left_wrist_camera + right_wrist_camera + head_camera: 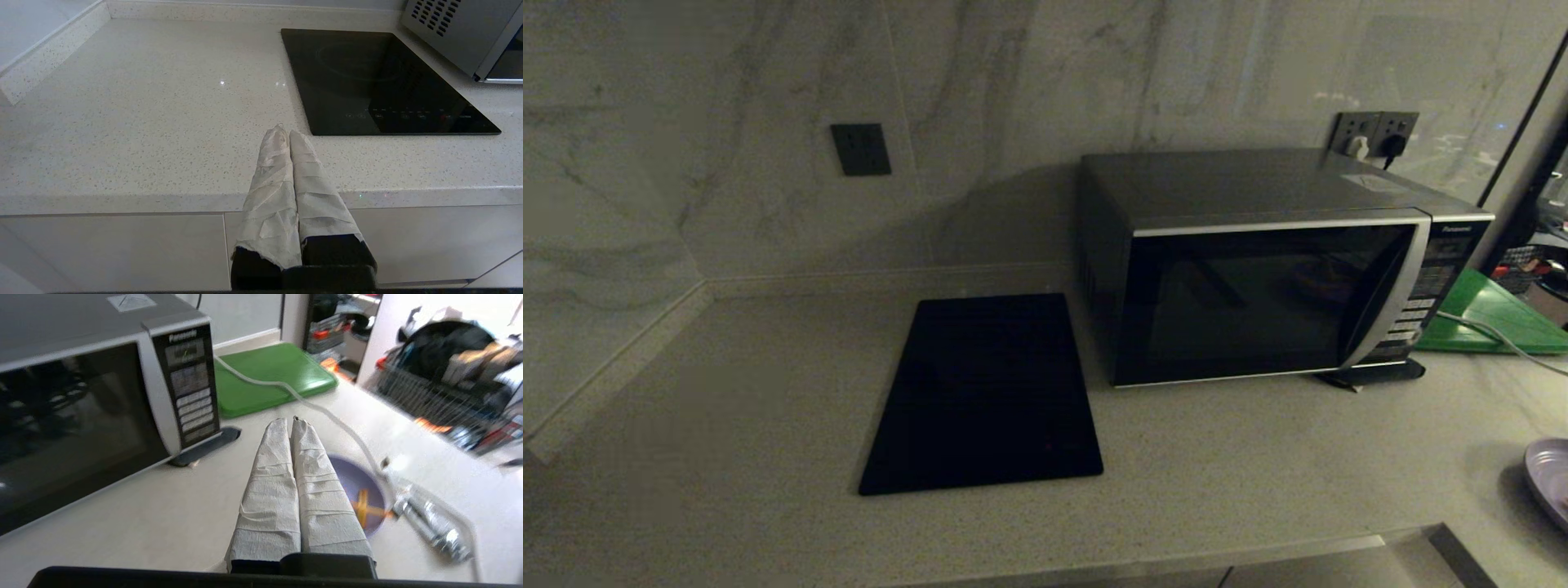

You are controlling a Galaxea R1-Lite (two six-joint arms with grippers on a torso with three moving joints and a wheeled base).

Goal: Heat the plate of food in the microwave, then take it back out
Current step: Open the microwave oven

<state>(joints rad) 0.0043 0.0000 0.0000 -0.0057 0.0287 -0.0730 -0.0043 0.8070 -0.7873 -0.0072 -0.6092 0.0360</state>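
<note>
The right gripper [291, 421] hangs above the counter [1217, 474] with its wrapped jaws pressed together, holding nothing; the plate of food [361, 490] lies beyond it. The left gripper [284, 131], likewise closed and empty, sits at the counter's front edge near the cooktop [380, 81]. Farther back stands the microwave [1258, 278], door closed, the green board [269, 375] beside it.

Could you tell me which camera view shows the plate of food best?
The right wrist view: the plate lies on the counter behind the shut right gripper, with orange food sticks visible on it. The head view catches only a sliver of its rim at the frame's right edge. The left wrist view does not show it.
</note>
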